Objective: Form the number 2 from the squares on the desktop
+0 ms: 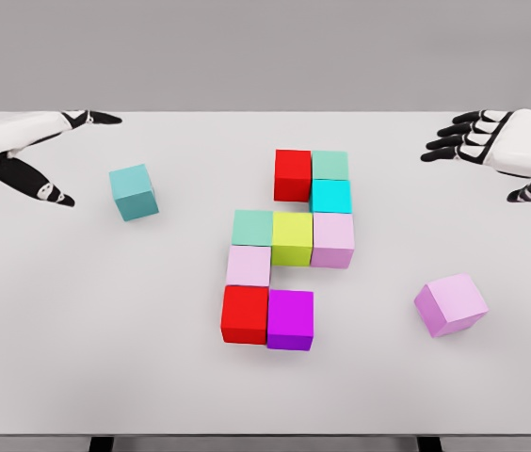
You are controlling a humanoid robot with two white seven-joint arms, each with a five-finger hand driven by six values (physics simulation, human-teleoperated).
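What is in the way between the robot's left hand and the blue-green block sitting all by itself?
Nothing visible. The left hand hovers open at the table's left edge, and only bare white table lies between it and the loose teal block. The other blocks, clustered in the middle, sit farther right, beyond it.

1. A cluster of touching cubes [289, 250] sits mid-frame on the desk [77, 358].
2. One loose cube [135, 192] lies upper left of the cluster.
3. Another loose cube [450, 304] lies lower right.
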